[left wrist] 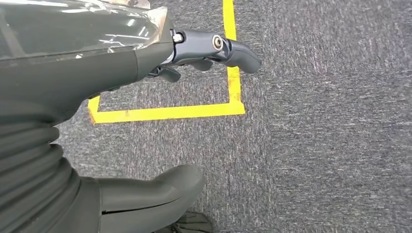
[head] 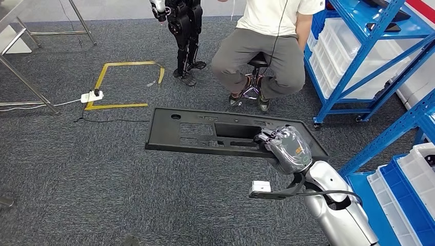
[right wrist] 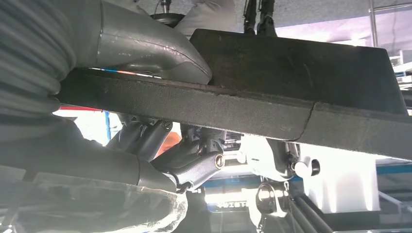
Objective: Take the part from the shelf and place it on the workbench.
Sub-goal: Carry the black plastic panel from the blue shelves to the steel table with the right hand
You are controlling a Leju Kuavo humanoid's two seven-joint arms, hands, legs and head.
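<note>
A: Carrying, I'd judge; the right hand [head: 285, 147] clamps one end of the long flat black plastic panel with cut-out windows [head: 205, 134], thumb on one face and fingers on the other, so it hangs level over the grey carpet floor [head: 92, 169].

B: And the left hand [left wrist: 204, 53]?

A: Holding nothing, fingers open and extended; next comes turning toward the workbench, keeping the panel's free end clear of the seated person [head: 267, 51] and the blue metal shelving [head: 359, 61].
</note>
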